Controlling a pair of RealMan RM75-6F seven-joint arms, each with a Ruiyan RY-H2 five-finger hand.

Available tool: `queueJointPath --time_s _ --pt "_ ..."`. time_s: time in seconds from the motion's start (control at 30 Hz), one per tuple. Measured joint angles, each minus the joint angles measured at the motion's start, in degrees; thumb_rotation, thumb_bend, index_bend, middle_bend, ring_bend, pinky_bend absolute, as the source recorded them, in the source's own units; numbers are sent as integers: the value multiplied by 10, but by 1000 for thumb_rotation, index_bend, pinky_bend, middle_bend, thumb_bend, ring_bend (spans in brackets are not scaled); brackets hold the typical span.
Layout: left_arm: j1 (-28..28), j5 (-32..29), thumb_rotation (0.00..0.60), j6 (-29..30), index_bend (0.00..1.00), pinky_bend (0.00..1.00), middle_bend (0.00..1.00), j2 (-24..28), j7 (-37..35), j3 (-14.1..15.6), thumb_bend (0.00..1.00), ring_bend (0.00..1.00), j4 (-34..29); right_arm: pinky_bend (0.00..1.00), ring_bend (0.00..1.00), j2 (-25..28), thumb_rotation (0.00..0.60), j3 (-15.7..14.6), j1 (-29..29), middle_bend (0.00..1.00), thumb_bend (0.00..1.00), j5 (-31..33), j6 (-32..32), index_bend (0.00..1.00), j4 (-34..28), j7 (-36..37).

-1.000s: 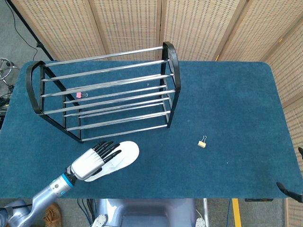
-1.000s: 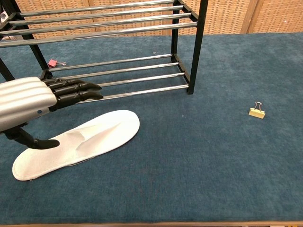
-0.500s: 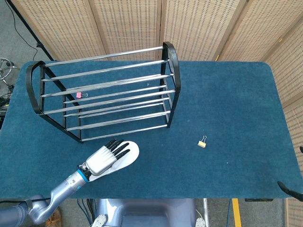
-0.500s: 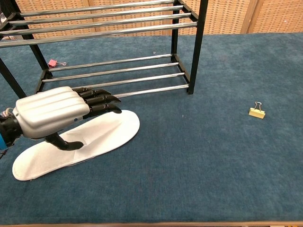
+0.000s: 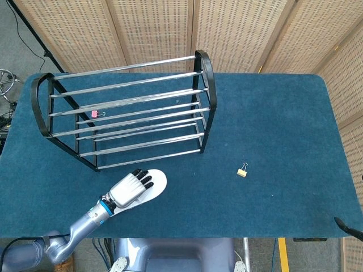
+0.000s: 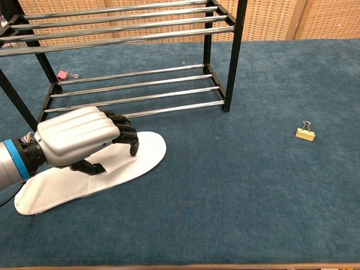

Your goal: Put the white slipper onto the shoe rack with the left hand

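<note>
The white slipper (image 5: 157, 179) (image 6: 149, 147) lies flat on the blue table just in front of the black and chrome shoe rack (image 5: 205, 73) (image 6: 232, 56), toe toward the right. My left hand (image 5: 129, 190) (image 6: 79, 138) sits on top of its middle. The fingers are curled down onto the upper and the thumb is tucked at the slipper's opening, gripping it. Only a dark sliver of my right hand (image 5: 347, 225) shows at the bottom right edge of the head view.
A pink clip (image 5: 94, 114) (image 6: 62, 74) lies behind the rack's lower rails at the left. A small yellow binder clip (image 5: 243, 170) (image 6: 305, 133) lies on the cloth to the right. Woven screens stand behind the table.
My left hand has moved right over the slipper and come down on it. Its fingers went from stretched out straight to curled down on the upper.
</note>
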Motion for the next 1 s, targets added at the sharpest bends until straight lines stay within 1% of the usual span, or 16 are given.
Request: queueJointPath --time_s 0.07,0.2,0.3,0.4,0.53,0.6,0.7,1.0 --pt "-2 1 600 7 577 388 492 -5 -5 4 498 338 8 0 0 1 600 -1 0 0 0 -1 0 0 0 0" --pt "-6 2 600 14 621 412 535 -8 -20 9 497 371 12 0 0 1 600 -1 0 0 0 0 0 0 -1 -1" --pt "-8 12 600 35 662 433 569 -12 -28 12 497 398 23 0 0 0 600 -2 0 0 0 -1 -1 0 -1 -3" --pt "-10 29 600 73 670 438 575 -22 -42 15 497 405 45 0 0 0 600 -2 1 0 0 -1 -2 0 -2 -5" --pt "-13 50 600 134 670 438 576 -42 -68 16 496 405 96 0 0 -1 600 -3 1 0 0 0 -2 0 -3 -6" --pt "-15 53 600 150 670 438 576 -50 -82 14 495 405 114 0 0 -1 600 -3 1 0 0 0 -2 0 -3 -6" --pt "-22 47 600 153 670 438 576 -58 -95 8 495 405 124 0 0 -1 600 -3 1 0 0 1 -3 0 -3 -6" --pt "-36 3 600 134 674 441 577 -52 -106 -16 534 408 107 0 0 0 600 -2 3 0 0 5 -6 0 0 -3"
